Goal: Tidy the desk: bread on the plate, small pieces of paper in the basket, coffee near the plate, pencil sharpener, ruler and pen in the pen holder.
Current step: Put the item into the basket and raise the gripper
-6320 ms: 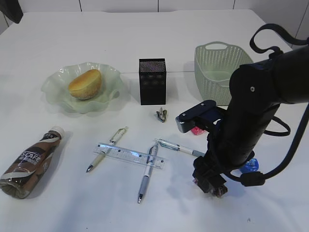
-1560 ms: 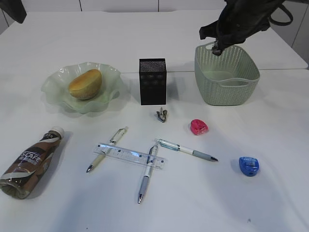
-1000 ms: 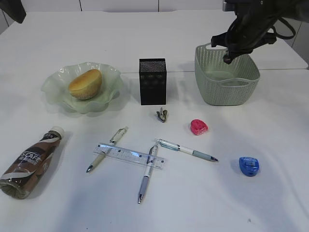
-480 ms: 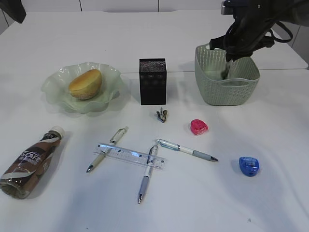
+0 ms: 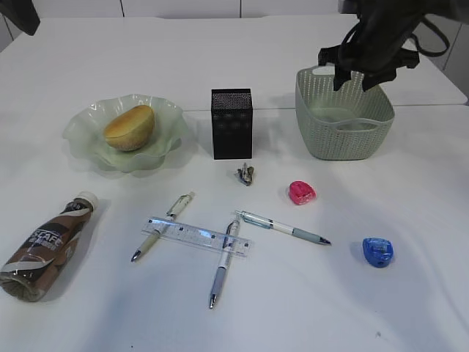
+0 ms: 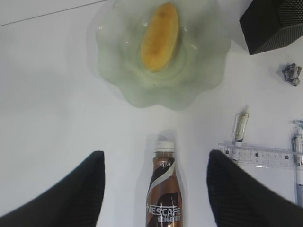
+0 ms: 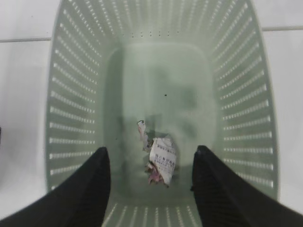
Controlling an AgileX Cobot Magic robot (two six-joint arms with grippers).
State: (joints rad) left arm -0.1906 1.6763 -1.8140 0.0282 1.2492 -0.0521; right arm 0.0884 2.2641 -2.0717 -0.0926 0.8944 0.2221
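My right gripper (image 5: 353, 79) (image 7: 151, 150) hangs open over the sage-green basket (image 5: 344, 136) (image 7: 71, 94). A pink and grey paper wad (image 7: 161, 158) lies free on the basket floor. A grey wad (image 5: 245, 174) (image 6: 291, 74) lies on the desk in front of the black mesh pen holder (image 5: 231, 123). The bread (image 5: 130, 126) (image 6: 160, 35) sits on the ruffled green plate (image 5: 80, 133). My left gripper (image 6: 155, 153) is open above the coffee bottle (image 5: 47, 246) (image 6: 164, 189), which lies on its side. The clear ruler (image 5: 196, 235) lies across two pens (image 5: 163, 226) (image 5: 223, 264).
A third pen (image 5: 282, 227) lies right of the ruler. A pink pencil sharpener (image 5: 302, 193) and a blue one (image 5: 377, 251) sit on the white desk (image 5: 220, 51) in front of the basket.
My right gripper dipped into the basket, opened and let go of the pink and grey wad, then rose a little. The left gripper has not moved.
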